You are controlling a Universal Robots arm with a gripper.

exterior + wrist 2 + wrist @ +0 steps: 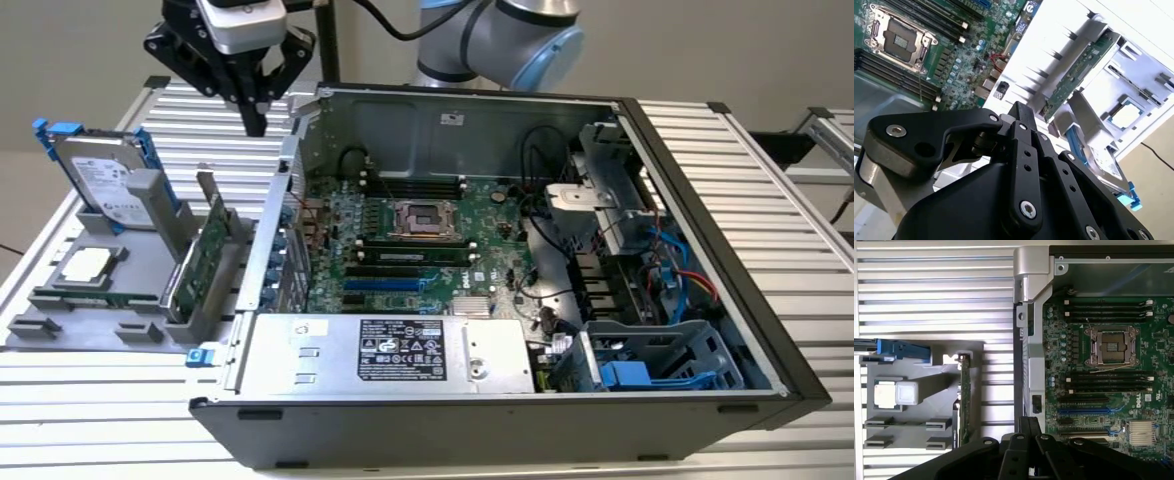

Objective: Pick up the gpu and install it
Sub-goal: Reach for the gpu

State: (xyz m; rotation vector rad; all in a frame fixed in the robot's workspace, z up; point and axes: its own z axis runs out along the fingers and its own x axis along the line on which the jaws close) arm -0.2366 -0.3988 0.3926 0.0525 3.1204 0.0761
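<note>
The gripper (254,121) hangs above the slatted table (80,440), just outside the far corner of the open computer case (400,132) on the exterior view's left, its jaws pressed together on nothing. The gpu (204,258) stands on edge in a grey holder tray (54,325) beside the case wall, well below the jaws, nearer the camera and untouched

We're in a robotics lab, no question: a slatted aluminium worktop (747,140), an industrial robot arm (501,40) standing over it, an opened computer case (467,430) lying on its side right beside the gripper (254,120), and a grey moulded parts rack (54,325) close by on the gripper's other side.
</note>
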